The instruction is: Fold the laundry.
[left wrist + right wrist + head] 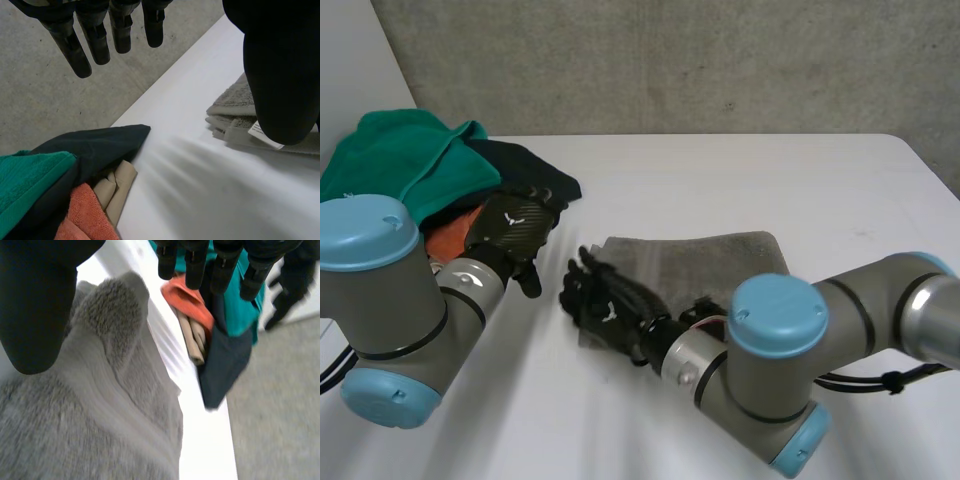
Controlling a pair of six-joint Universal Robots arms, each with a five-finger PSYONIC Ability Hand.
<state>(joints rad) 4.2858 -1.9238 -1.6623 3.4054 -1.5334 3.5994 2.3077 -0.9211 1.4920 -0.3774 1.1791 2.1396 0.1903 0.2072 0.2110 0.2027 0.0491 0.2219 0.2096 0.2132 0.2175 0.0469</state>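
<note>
- Okay, the grey towel (720, 262) lies flat on the white table (820, 180), out in front of the robot and a touch to its right.
- At its edge the left wrist view shows several layers stacked, so it is folded over on itself.
- A white label (262, 131) pokes out at that same edge.
- The right hand (603, 300) is down at the towel's left end, the end nearest the laundry heap (470, 195).
- In the right wrist view, its fingers (220, 262) run straight and sit well away from the thumb (35, 305).
- A hump of grey pile rises in the gap between them, and I see nothing pinched: a wide hand, gripping nothing.
- The left hand (515, 230) hangs at the near edge of the heap, close to the right hand but apart from it.
- In the left wrist view, its fingers (97, 35) point straight out with the thumb (280, 75) off to one side. Wide again, nothing held.
- The heap sits at the table's far left: a green towel (400, 160) on top and a dark cloth (535, 170) spilling towards the grey towel.
- An orange cloth (450, 238) lies underneath, and a beige cloth (117, 185) is tucked below the dark one.
- A strip of bare table separates the heap from the grey towel, so they do not touch.
- A grey concrete wall (670, 60) stands behind the table.
</note>
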